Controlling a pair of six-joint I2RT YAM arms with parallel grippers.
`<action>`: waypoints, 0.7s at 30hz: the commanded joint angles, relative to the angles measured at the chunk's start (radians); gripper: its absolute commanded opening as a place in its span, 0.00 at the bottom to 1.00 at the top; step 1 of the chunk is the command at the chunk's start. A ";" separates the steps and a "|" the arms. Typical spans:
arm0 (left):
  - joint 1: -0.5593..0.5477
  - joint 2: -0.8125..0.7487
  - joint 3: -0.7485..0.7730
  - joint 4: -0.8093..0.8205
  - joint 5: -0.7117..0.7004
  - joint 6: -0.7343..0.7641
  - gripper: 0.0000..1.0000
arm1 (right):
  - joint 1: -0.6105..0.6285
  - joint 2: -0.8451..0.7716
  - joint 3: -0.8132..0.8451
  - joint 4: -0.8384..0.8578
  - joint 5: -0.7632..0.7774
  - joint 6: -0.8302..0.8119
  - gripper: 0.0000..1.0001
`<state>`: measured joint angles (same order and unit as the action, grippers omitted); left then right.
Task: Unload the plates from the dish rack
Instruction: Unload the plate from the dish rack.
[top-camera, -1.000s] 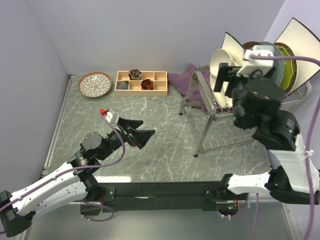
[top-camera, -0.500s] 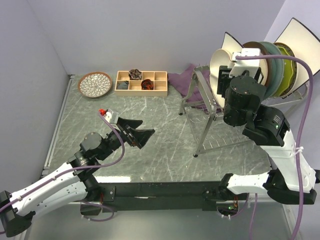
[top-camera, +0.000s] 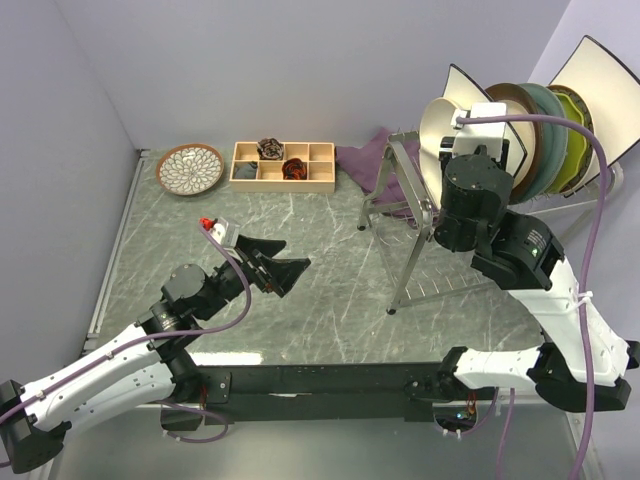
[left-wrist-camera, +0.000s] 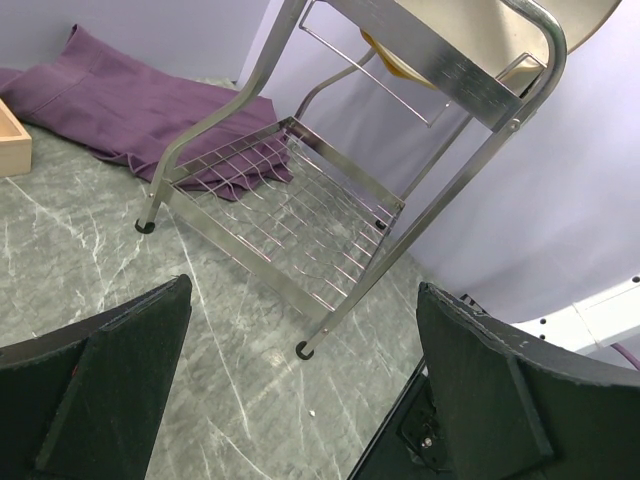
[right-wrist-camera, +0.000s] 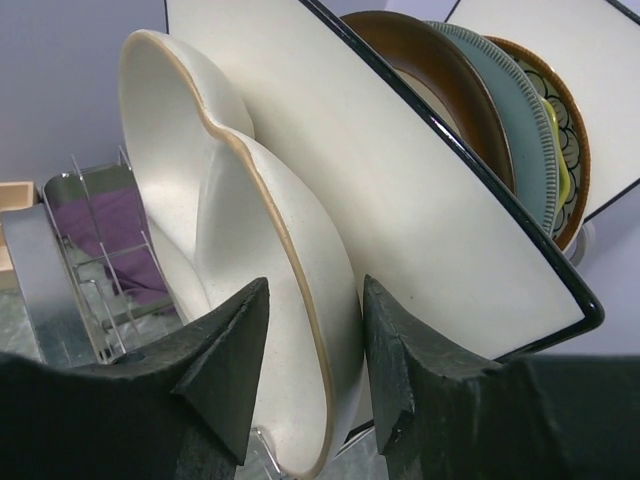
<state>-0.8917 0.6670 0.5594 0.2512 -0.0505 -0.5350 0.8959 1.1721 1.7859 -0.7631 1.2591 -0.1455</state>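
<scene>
The dish rack (top-camera: 420, 232) stands at the right, with plates upright in it: a cream divided plate (top-camera: 440, 125) in front, then a white square plate (top-camera: 463, 85), a brown (top-camera: 510, 118), a teal (top-camera: 545, 120), a yellow-green (top-camera: 577, 135) and a second white square plate (top-camera: 603, 78). My right gripper (right-wrist-camera: 315, 350) is open and straddles the cream divided plate's (right-wrist-camera: 230, 230) rim, its right finger against the plate's back. The white square plate (right-wrist-camera: 400, 180) stands just behind. A brown-rimmed petal-patterned plate (top-camera: 190, 168) lies on the table at the far left. My left gripper (top-camera: 275, 262) is open and empty, high over the table.
A wooden compartment tray (top-camera: 283, 165) sits at the back, with a purple cloth (top-camera: 368, 160) beside it under the rack's far end. The left wrist view shows the rack's legs and lower shelf (left-wrist-camera: 330, 200) ahead. Walls close in on the left, back and right.
My right arm has swung left along the rack and its gripper has come down around the cream divided plate's rim. The left arm has not moved.
</scene>
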 joint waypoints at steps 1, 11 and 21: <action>-0.006 -0.007 -0.006 0.056 0.000 0.006 0.99 | -0.020 -0.037 -0.046 0.114 -0.006 -0.066 0.48; -0.006 -0.010 -0.007 0.056 0.000 0.003 0.99 | -0.046 -0.057 -0.097 0.156 -0.024 -0.101 0.41; -0.006 -0.010 -0.009 0.059 0.005 0.004 1.00 | -0.045 -0.071 -0.112 0.261 0.008 -0.216 0.23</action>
<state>-0.8921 0.6643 0.5591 0.2531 -0.0502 -0.5354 0.8547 1.1179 1.6794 -0.6086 1.2430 -0.2905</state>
